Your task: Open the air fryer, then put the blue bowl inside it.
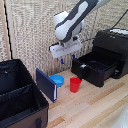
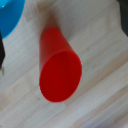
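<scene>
Hanging above the wooden surface (image 1: 100, 100), the claw (image 1: 61, 60) hovered over the gap between the blue bowl (image 1: 57, 80) and the red cup (image 1: 75, 84), holding nothing; how far its fingers were parted I could not tell. The air fryer (image 1: 112, 50) stood toward the exterior view's right edge of the surface with its drawer (image 1: 95, 67) pulled out. The blue bowl sat just beside a flat dark-blue panel (image 1: 46, 85), near a black fabric case (image 1: 20, 95).
</scene>
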You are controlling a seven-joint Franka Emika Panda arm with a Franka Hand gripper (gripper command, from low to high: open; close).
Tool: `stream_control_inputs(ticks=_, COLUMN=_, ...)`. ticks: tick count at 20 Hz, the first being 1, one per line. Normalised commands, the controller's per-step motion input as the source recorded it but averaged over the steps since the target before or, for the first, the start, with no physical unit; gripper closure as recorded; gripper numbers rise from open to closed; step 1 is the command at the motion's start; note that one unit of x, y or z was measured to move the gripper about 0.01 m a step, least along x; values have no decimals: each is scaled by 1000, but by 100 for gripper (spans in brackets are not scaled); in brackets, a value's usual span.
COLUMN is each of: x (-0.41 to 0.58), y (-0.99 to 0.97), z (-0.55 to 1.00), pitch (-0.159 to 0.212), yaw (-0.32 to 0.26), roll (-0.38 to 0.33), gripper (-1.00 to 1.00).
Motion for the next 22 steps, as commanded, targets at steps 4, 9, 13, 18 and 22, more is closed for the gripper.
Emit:
stream_control_inputs(ticks=4, x=173, y=0, z=-444, pitch=-3, yaw=60, roll=126, gripper=-100)
stream_control_inputs(ticks=9, x=166, y=-6, z=-426, pitch=-1, yaw=53, roll=111, gripper=-100)
stream_control_inputs(ticks=13, x=215, y=-74, z=-349, pitch=0, yaw=62, roll=11, gripper=-100)
stream_control_inputs(ticks=18, x=185, y=-157, z=-338, pitch=0, yaw=34, roll=56, gripper=-100)
stream_control_inputs(ticks=22, x=161, y=-254, z=-339, pitch=-6, yaw=-10, roll=86, gripper=100)
